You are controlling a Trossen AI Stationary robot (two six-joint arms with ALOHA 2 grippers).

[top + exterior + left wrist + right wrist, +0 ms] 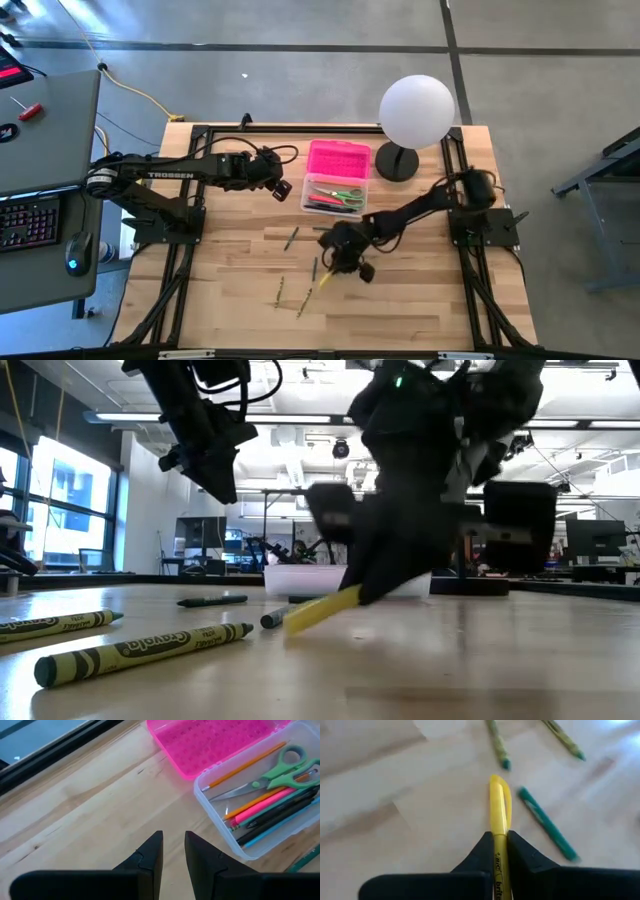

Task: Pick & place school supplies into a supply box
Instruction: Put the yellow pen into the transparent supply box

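The supply box (335, 195) is clear plastic, and its pink lid (340, 158) lies open toward the far edge. Inside it, green-handled scissors (280, 770) and several pens (272, 807) lie flat. My right gripper (340, 258) is near the table's middle, shut on a yellow highlighter (500, 805). A green pen (547, 825), olive crayons (140, 650) and a dark pencil (293, 237) lie loose on the wood. My left gripper (172, 852) hovers left of the box, narrowly open and holding nothing. My right gripper pinches the yellow highlighter between its two fingers, on the barrel (500, 845) just behind the cap. The fingers slant down from the right, and the highlighter runs on along them past the tips. It slopes down with its free end (295, 622) low, by the tabletop; whether it touches cannot be seen.
A white globe lamp (417, 110) on a dark base (398, 162) stands just right of the box at the far edge. Black frame rails (190, 250) run along the table's sides. Bare wood (420, 300) lies toward the near right. A desk with a keyboard (30, 220) stands off the left.
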